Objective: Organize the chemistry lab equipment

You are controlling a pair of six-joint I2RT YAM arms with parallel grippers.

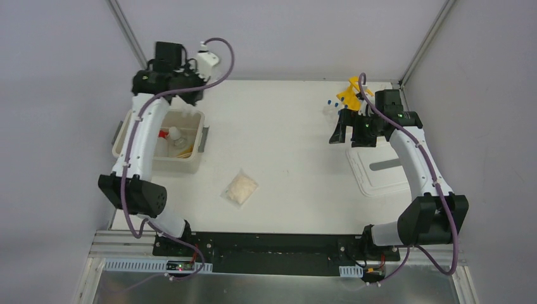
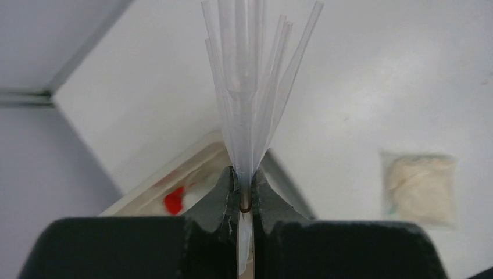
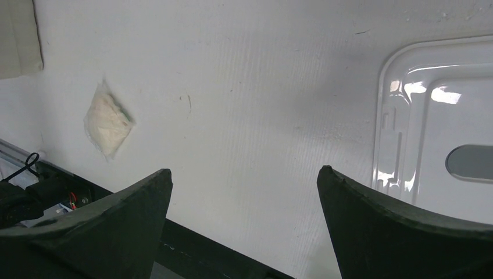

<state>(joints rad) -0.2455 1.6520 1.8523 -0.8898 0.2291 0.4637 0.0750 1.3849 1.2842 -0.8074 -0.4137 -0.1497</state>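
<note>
The bundle of clear thin plastic pieces [image 2: 250, 87] is pinched tight in the left gripper [image 2: 244, 180], near the far side of the cream bin [image 1: 190, 166]. A red-nozzled squeeze bottle [image 1: 163, 134] lies inside it. The beige packet [image 1: 239, 189] lies mid-table, while the yellow rack [image 1: 349, 95] and blue-capped tubes [image 1: 329, 101] are far right, near the right gripper [image 3: 244, 174] — jaws spread wide, empty. Most sorting seems not done yet, I think.
</note>
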